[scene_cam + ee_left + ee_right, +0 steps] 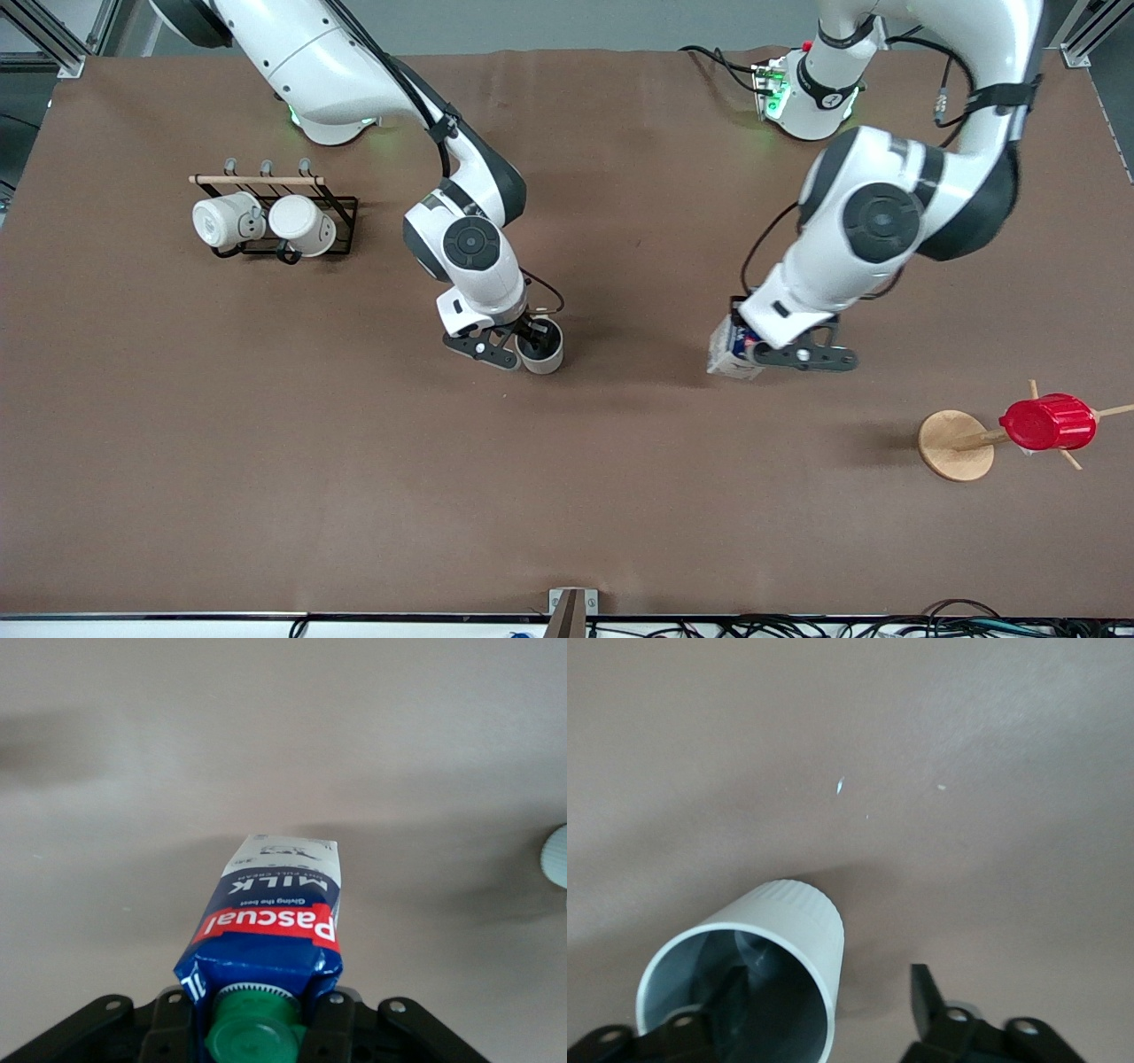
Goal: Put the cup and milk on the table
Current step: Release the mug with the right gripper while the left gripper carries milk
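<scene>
The beige-grey cup (pixel 542 348) stands upright on the brown table (pixel 266 461) near its middle. My right gripper (pixel 524 342) is open around the cup's rim. In the right wrist view (pixel 828 981) one finger is inside the cup (pixel 788 930) and the other finger (pixel 925 999) stands clear outside its wall. My left gripper (pixel 772 355) is shut on the gabled top of the blue-and-white milk (pixel 731 353), toward the left arm's end of the table. In the left wrist view the gripper (pixel 257 1028) holds the milk (pixel 275 912) beside its green cap, its base clear of the table.
A black rack (pixel 341 213) with a wooden bar holds two white mugs (pixel 266 223) toward the right arm's end. A wooden stand (pixel 955 445) carries a red ribbed cup (pixel 1047 423) toward the left arm's end, nearer to the front camera than the milk.
</scene>
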Motion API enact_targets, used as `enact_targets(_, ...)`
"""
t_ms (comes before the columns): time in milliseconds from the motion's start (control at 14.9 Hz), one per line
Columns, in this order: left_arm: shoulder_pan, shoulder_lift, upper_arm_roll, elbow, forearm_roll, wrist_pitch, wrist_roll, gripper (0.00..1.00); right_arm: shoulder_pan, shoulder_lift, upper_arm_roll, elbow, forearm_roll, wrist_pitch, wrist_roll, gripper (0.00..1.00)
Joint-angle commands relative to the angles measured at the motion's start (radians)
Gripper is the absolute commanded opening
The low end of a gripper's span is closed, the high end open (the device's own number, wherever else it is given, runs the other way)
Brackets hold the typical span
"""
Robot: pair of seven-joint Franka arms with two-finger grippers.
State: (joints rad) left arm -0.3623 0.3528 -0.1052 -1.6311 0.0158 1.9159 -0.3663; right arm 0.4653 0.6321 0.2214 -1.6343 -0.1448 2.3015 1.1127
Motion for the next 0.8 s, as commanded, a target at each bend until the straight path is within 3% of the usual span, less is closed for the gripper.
enact_targets(0, -0.053, 0.093, 0.005, 0.118, -0.005, -0.021, -0.077, 0.06, -0.068, -0.135, 0.018, -0.005, -0.051, -0.150, -0.003, 1.00)
enact_targets(469, -0.170, 0.254, 0.012, 0.286, -0.002, -0.003, -0.262, 0.06, -0.361, -0.455, 0.009, -0.019, -0.058, -0.467, -0.402, 1.00)
enact_targets(737, -0.231, 0.305, 0.019, 0.327, 0.001, 0.022, -0.339, 0.05, -0.387, -0.589, -0.132, -0.015, -0.003, -0.579, -0.721, 1.00)
